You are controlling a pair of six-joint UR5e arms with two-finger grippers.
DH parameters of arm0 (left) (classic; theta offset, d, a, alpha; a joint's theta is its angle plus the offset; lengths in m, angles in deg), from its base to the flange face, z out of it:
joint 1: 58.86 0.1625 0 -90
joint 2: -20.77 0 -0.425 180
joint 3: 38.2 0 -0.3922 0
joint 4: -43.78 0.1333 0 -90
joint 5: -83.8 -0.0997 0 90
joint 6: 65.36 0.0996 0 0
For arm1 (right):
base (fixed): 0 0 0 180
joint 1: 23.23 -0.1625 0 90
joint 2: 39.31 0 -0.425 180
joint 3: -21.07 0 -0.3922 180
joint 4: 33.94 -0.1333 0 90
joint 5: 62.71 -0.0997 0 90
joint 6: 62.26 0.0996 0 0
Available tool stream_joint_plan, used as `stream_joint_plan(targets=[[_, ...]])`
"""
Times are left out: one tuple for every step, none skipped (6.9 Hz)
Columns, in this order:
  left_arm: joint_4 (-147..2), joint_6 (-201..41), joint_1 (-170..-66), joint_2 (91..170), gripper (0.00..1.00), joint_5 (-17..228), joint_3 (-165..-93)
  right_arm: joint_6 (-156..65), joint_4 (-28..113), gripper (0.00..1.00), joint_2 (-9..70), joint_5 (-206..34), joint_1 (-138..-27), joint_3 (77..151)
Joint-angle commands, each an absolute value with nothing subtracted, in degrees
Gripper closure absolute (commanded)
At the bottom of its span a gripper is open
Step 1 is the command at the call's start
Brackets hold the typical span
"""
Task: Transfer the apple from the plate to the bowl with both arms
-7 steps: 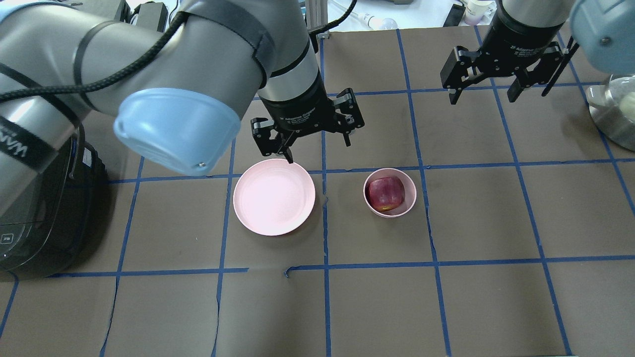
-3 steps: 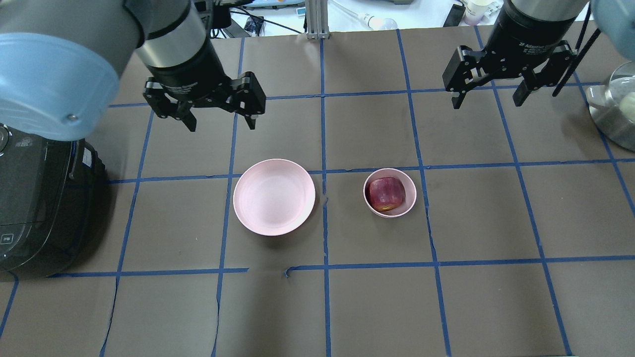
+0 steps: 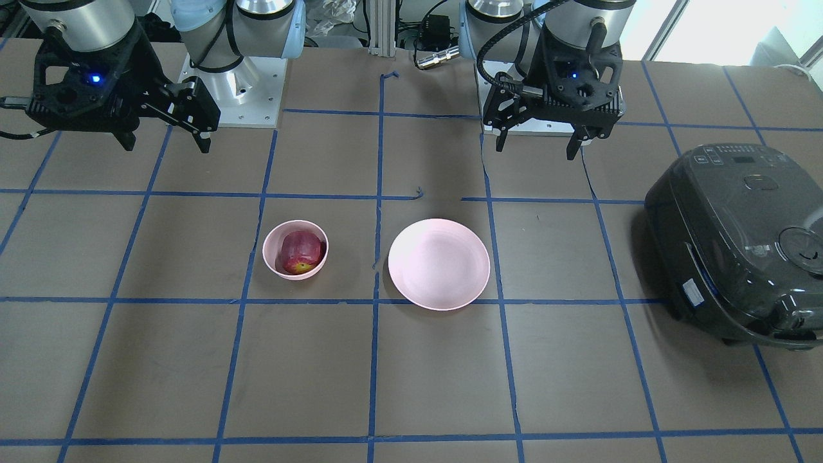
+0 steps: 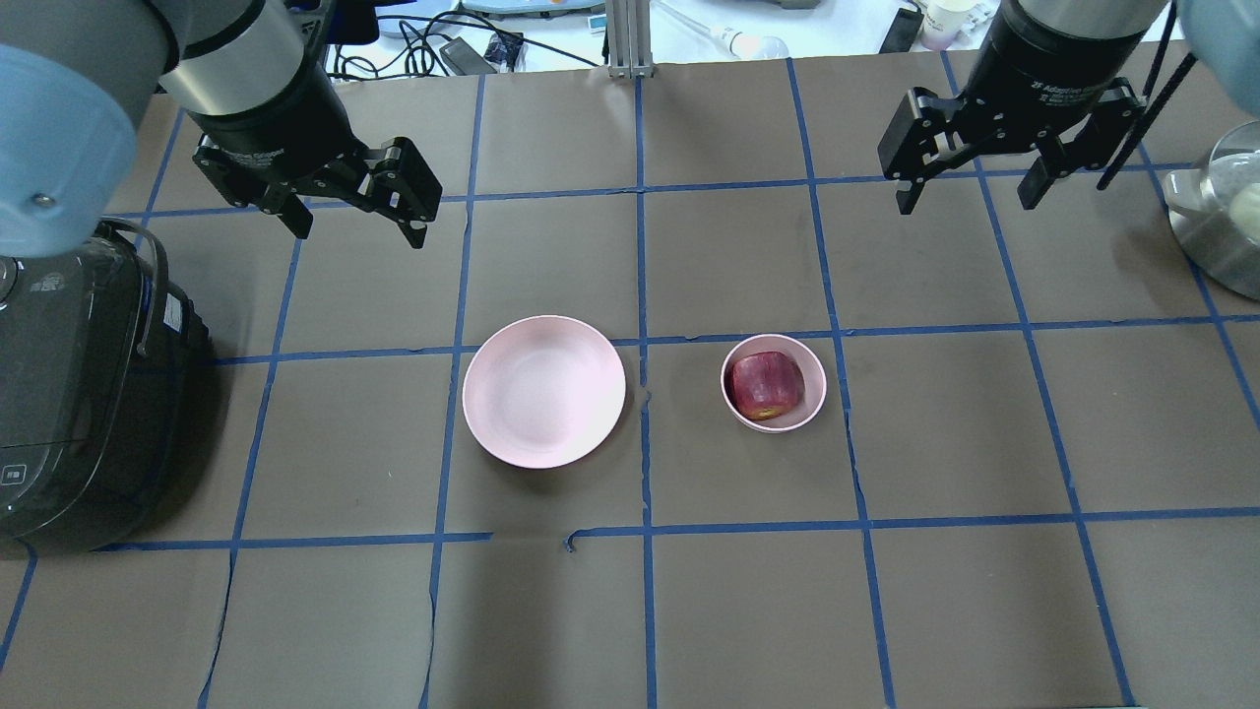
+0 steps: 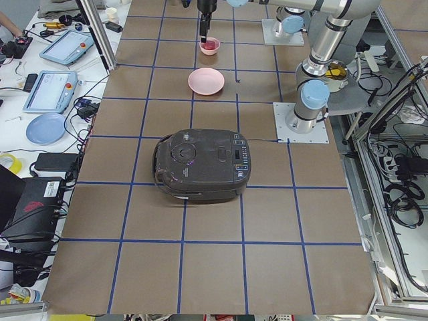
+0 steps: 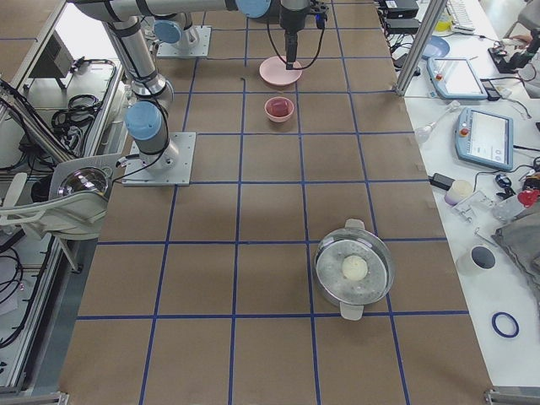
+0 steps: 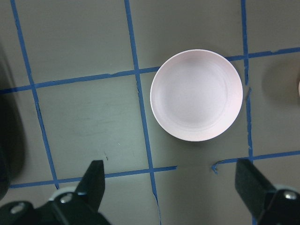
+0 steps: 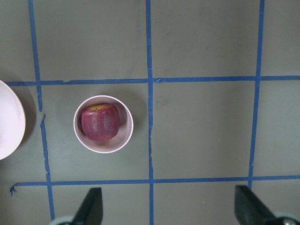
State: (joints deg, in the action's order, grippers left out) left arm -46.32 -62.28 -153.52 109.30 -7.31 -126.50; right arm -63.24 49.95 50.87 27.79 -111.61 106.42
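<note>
The dark red apple point(image 4: 768, 386) lies in the small pink bowl point(image 4: 778, 425); it also shows in the front view point(image 3: 299, 252) and the right wrist view point(image 8: 100, 123). The wide pink plate point(image 4: 543, 391) is bare, left of the bowl. My left gripper point(image 4: 359, 231) is open and empty, raised beyond and left of the plate; its wrist view looks down on the plate point(image 7: 197, 95). My right gripper point(image 4: 965, 202) is open and empty, raised beyond and right of the bowl point(image 8: 125, 136).
A black rice cooker point(image 4: 69, 394) stands at the table's left edge, near my left arm. A steel pot point(image 4: 1221, 217) with a white ball in it stands at the far right. Blue tape lines grid the brown table.
My left gripper has drawn back from the plate's far rim, moving left and away, still open. The right gripper, apple, bowl and plate have stayed put.
</note>
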Motion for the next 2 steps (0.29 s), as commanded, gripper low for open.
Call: stream_joint_plan(targets=[[-46.14, -61.85, -153.26, 109.10, 0.00, -6.99, -127.05, -63.23, 49.91, 0.00, 50.95, 27.81, -111.56, 106.41], [-45.96, -61.85, -153.26, 109.01, 0.00, -6.99, -127.31, -63.23, 49.91, 0.00, 50.95, 27.81, -111.56, 106.41]])
